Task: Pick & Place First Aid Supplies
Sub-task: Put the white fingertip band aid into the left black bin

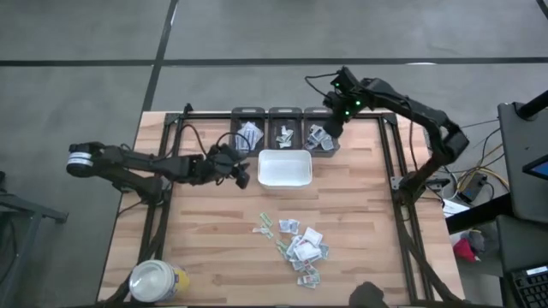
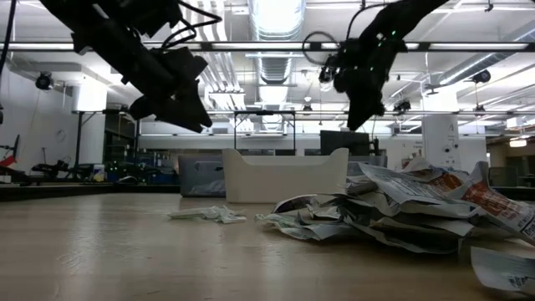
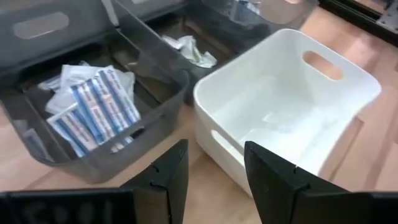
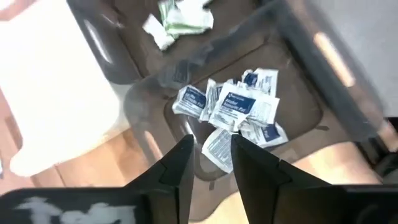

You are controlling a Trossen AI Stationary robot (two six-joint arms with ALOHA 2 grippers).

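Right gripper (image 4: 210,163), spread and empty, hangs over my bin (image 4: 298,87) of blue-printed packets (image 4: 239,109); left gripper (image 3: 214,177) spread beside tray (image 3: 286,118).

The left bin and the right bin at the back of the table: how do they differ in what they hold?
The left bin holds long packets with blue stripes; the right bin holds small squarish sachets with dark blue print. The right gripper hangs over the right bin; the left gripper is beside the tray, not over the left bin. Both bins are dark and translucent.
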